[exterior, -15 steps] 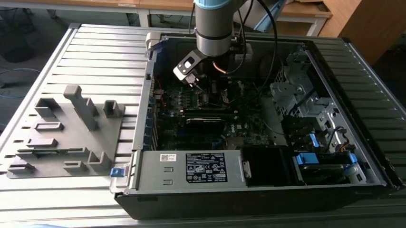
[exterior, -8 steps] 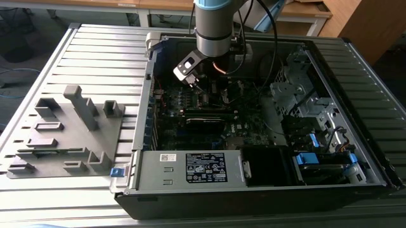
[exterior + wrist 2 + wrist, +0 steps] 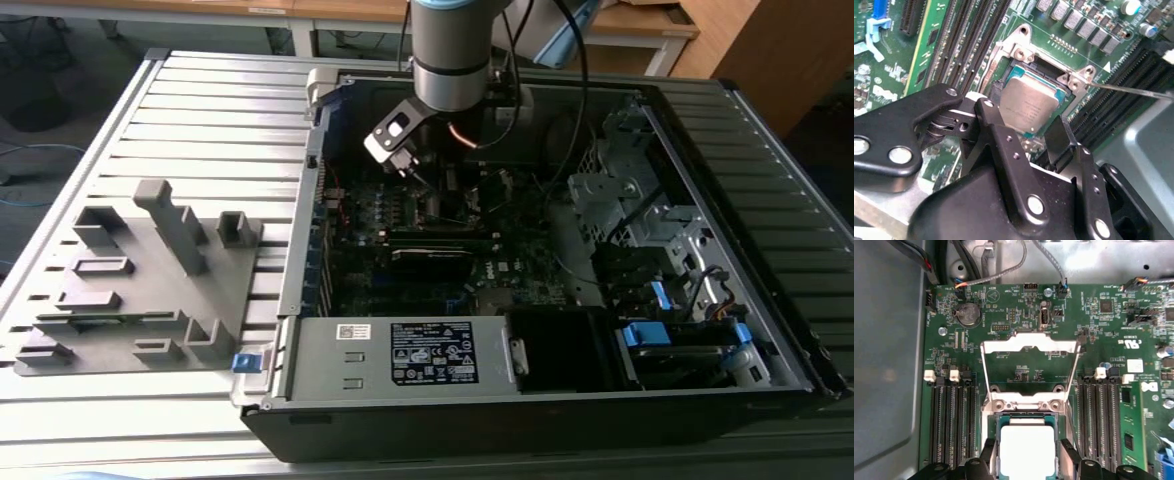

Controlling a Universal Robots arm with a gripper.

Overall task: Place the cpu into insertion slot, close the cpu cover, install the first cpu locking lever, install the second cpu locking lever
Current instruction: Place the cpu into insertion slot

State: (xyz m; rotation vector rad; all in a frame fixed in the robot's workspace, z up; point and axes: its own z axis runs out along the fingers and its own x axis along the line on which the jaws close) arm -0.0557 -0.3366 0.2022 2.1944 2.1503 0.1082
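On the exterior view's left, the grey fixture (image 3: pixel 134 280) sits well clear. Inside the case (image 3: pixel 300 250), your gripper (image 3: pixel 1028 446) is part open just above the cpu (image 3: pixel 1029 105), which looks seated in the slot (image 3: pixel 1041 67). You have the cover (image 3: pixel 1029 342) still to close and a lever (image 3: pixel 1134 90) unlatched. Memory slots (image 3: pixel 951 425) crowd both flanks, and cables (image 3: pixel 577 100) hang on the right.

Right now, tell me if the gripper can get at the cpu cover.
Likely yes: the cpu cover stands flipped open next to the cpu, where the gripper sits, with nothing between them.
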